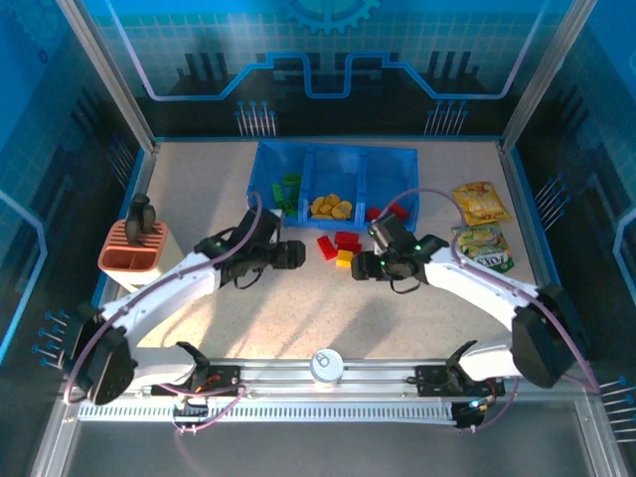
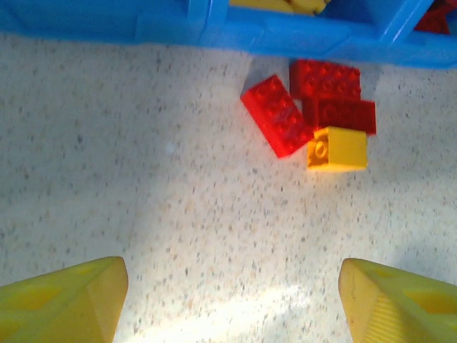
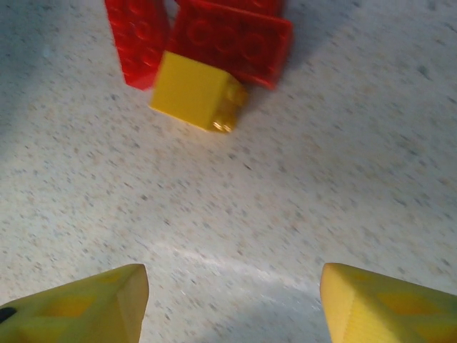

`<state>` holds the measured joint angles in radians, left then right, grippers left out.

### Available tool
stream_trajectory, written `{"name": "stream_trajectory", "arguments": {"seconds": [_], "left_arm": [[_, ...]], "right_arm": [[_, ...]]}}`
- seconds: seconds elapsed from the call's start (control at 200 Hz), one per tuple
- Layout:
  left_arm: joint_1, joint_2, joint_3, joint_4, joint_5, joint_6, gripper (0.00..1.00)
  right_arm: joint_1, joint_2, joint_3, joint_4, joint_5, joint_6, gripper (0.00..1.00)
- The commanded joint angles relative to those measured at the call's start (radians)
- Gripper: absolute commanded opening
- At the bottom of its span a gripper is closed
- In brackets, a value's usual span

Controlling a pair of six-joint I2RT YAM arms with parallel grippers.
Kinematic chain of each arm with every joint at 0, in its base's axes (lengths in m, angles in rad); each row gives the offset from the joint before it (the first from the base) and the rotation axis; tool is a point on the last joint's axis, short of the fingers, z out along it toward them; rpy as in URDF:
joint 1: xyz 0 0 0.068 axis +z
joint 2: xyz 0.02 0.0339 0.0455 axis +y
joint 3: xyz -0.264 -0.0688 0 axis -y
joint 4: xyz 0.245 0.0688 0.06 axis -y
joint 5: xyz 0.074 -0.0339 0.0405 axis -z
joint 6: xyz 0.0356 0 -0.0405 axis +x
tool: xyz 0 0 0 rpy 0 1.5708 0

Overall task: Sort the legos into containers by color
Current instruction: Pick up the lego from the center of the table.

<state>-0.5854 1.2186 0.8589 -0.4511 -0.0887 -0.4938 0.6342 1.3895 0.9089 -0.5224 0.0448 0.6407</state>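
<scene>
From above, red bricks [image 1: 347, 238] and a yellow brick [image 1: 345, 258] are seen mid-frame, just below the tray [image 1: 268, 164]. The left claw [image 2: 228, 300] is spread wide in its wrist view. So is the right claw [image 3: 232, 304]; the yellow brick, judged light and stiff, is best pinched across flat sides.

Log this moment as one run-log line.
left jaws: open, empty | right jaws: open, empty | unsorted: three red plastic bricks, one yellow plastic brick, beside blue plastic tray

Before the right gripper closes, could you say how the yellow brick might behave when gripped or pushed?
The yellow brick looks like hard plastic, so it should probably keep its shape. Boxy with flat faces, it would likely slide, not roll. It touches the red bricks, so a push may shift them.
</scene>
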Motion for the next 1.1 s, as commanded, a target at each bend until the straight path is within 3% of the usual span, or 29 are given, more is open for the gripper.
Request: {"name": "stream_trajectory", "arguments": {"seconds": [0.0,0.38,0.9,1.096], "left_arm": [[-0.015,-0.117,-0.08,0.016,-0.015,-0.051,0.78],[-0.033,-0.32,-0.207,-0.087,-0.064,-0.086,0.78],[-0.032,-0.362,-0.213,-0.112,-0.083,-0.069,0.77],[-0.033,-0.358,-0.215,-0.101,-0.082,-0.066,0.78]], "right_arm": [[0.015,0.111,0.095,0.003,-0.015,0.045,0.65],[0.063,0.438,0.329,-0.116,0.069,0.137,0.6],[0.065,0.551,0.399,-0.125,0.085,0.151,0.54],[0.065,0.585,0.427,-0.143,0.101,0.142,0.6]]}}
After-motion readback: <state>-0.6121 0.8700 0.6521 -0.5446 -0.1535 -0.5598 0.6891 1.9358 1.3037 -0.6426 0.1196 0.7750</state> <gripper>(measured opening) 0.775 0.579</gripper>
